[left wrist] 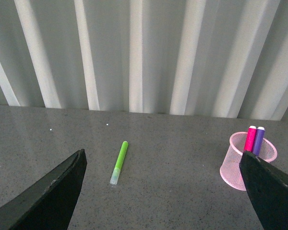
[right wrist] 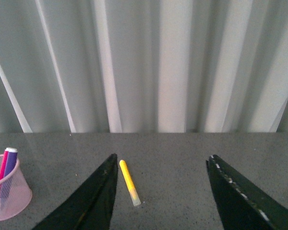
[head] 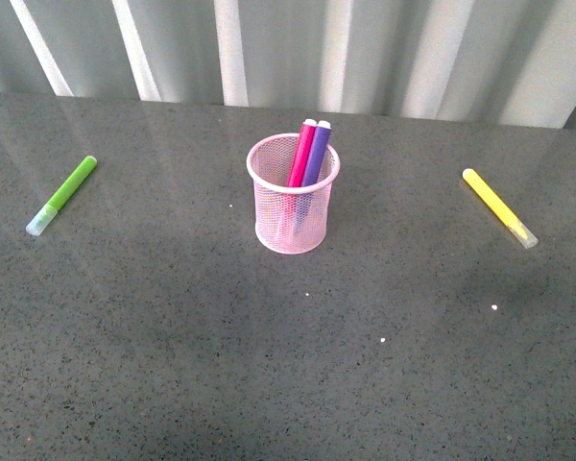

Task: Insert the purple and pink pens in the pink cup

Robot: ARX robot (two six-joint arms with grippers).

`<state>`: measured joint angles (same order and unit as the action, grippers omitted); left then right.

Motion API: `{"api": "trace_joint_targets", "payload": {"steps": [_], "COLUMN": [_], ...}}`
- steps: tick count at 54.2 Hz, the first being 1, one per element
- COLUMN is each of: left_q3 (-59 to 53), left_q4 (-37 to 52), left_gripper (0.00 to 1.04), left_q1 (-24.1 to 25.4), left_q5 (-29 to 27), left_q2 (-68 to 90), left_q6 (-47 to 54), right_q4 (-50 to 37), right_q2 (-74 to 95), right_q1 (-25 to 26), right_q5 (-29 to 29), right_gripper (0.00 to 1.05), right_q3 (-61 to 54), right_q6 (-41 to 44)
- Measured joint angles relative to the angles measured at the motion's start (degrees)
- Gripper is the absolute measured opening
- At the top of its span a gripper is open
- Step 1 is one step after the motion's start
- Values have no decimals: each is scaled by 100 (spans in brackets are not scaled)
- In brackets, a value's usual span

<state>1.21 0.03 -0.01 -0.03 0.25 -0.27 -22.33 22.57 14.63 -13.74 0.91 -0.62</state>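
front view: the pink cup (head: 293, 206) stands upright near the middle of the dark speckled worktop (head: 269, 365). the pink pen (head: 301, 154) and the purple pen (head: 316, 154) are both inside it, side by side and touching, leaning toward the cup's right rim with their upper ends poking out above it. the pink one sits to the left of the purple one. a lime-green marker (head: 63, 194) lies flat well to the left of the cup, its pale cap toward the camera. a yellow marker (head: 499, 207) lies flat well to the right, cap also toward the camera. a pale pleated curtain (head: 288, 48) hangs behind the worktop. neither arm shows here.

left wrist view: the left gripper (left wrist: 165, 191) has its jaws spread wide, two dark fingers (left wrist: 48, 196) at either side of the picture, nothing between them. it hangs above the worktop. the green marker lies beyond the gap between the fingers. the cup with both pens in it shows partly behind the other finger.

right wrist view: the right gripper (right wrist: 163, 196) also has its jaws spread apart and holds nothing. the yellow marker lies on the worktop just beside one finger (right wrist: 93, 201). the cup with both pens stands at the picture's edge, well apart from the gripper.
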Motion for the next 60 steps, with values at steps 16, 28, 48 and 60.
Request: {"api": "trace_joint_targets", "payload": {"steps": [16,28,48,60], "left_q3": [0,0,0,0], "left_q4": [0,0,0,0], "left_gripper": [98,98,98,98], "left_q1": [0,0,0,0], "left_q5": [0,0,0,0], "left_q2": [-11,-11,-15,-17], "left_q6": [0,0,0,0], "right_q4": [750,1178,2223,2223], "right_q2": [-780,-1220,-2232,-2232], "right_q1": [-649,-1440,-1443,-1443], "right_q5": [621,1340,1373,1373], "right_gripper": [3,3,3,3], "right_q3": [0,0,7,7], "right_q6": [42,42,42,42]}}
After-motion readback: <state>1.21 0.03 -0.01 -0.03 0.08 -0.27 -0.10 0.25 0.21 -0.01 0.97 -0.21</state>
